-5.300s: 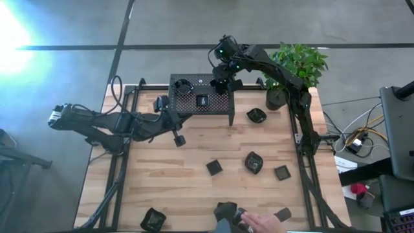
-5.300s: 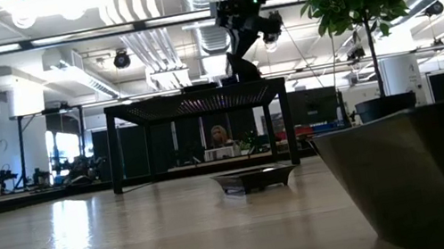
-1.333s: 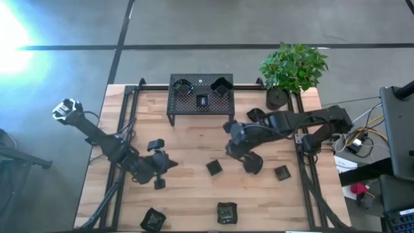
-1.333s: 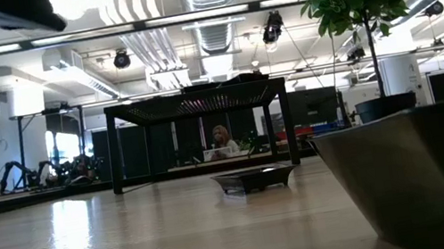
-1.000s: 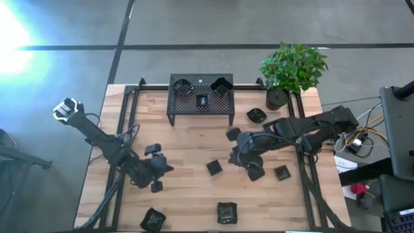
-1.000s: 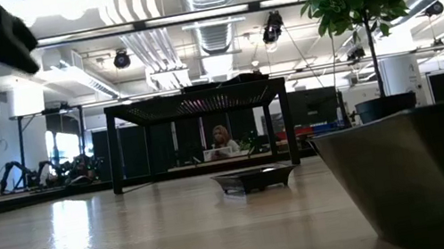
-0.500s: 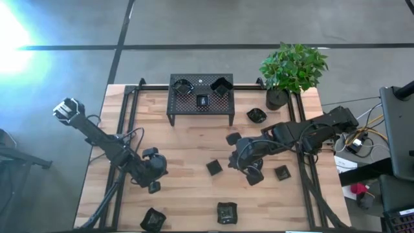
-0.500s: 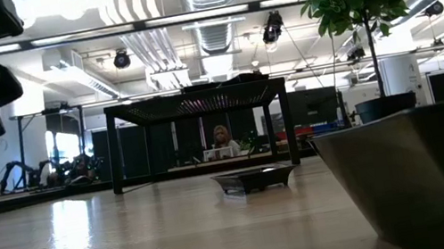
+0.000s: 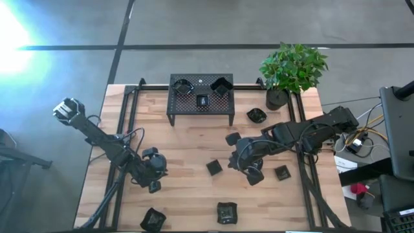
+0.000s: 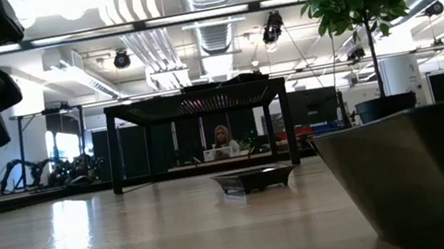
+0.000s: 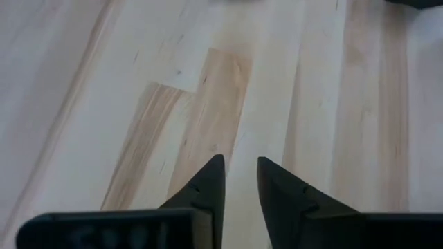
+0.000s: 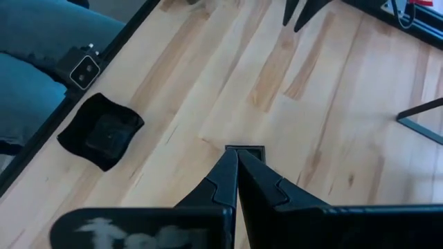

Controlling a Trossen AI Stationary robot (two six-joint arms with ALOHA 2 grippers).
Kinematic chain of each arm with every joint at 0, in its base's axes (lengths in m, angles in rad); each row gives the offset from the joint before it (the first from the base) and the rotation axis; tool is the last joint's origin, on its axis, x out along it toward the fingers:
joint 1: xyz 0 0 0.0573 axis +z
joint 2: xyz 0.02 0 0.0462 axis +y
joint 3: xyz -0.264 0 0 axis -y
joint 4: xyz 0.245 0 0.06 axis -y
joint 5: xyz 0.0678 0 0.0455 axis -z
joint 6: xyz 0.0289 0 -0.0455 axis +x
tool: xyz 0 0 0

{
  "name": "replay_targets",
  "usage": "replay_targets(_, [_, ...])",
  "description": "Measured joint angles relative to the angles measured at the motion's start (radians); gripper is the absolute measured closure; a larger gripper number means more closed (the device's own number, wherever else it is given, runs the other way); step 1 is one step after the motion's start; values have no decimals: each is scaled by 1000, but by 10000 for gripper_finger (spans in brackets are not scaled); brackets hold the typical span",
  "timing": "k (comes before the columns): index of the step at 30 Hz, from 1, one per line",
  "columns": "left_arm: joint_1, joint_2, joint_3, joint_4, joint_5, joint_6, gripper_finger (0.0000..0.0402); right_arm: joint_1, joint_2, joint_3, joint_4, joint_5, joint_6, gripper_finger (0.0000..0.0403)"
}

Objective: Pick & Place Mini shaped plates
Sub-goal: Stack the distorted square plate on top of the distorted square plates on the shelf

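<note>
A: Nearest the front edge of the tabletop [image 9: 187, 142], what does the high view give?

B: Two mini shaped plates, one [image 9: 153, 221] at the left and one [image 9: 226, 212] near the middle. The low view misses the left one; the other, big and dark, fills its right side.

A: And the left gripper [image 9: 152, 186]?

B: It hangs over bare wood just behind the left plate. Its wrist view shows the fingers [image 11: 208, 183] a small gap apart with nothing between them.

A: The right gripper [image 9: 253, 175]?

B: Mid-table, fingers pressed together and empty. Its wrist view shows a small square plate [image 12: 247, 150] just past the tips and a wavy-rimmed one [image 12: 101, 131] near the edge.

A: Farther back?

B: Plates at [image 9: 214, 167], [image 9: 282, 173] and [image 9: 257, 115], then the black rack [image 9: 200, 116] carrying three more, and the plant [image 9: 292, 68]. Only the low view shows people in the room beyond.
</note>
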Motion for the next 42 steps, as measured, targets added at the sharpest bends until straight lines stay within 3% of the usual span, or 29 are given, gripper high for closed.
replay_targets(5, [-1,0,0,0,18,42,319,0,0,0,-9,0,-24,394])
replay_targets(19, [-45,0,2,25,305,82,319,-1,0,0,-7,0,42,394])
replay_targets(31, [-188,66,17,235,299,-28,319,-1,0,0,-7,-1,32,394])
replay_targets(37, [-235,176,64,272,250,51,319,-1,0,0,-5,-1,44,394])
replay_targets(42, [-249,271,102,270,290,121,319,-1,0,0,-5,0,87,394])
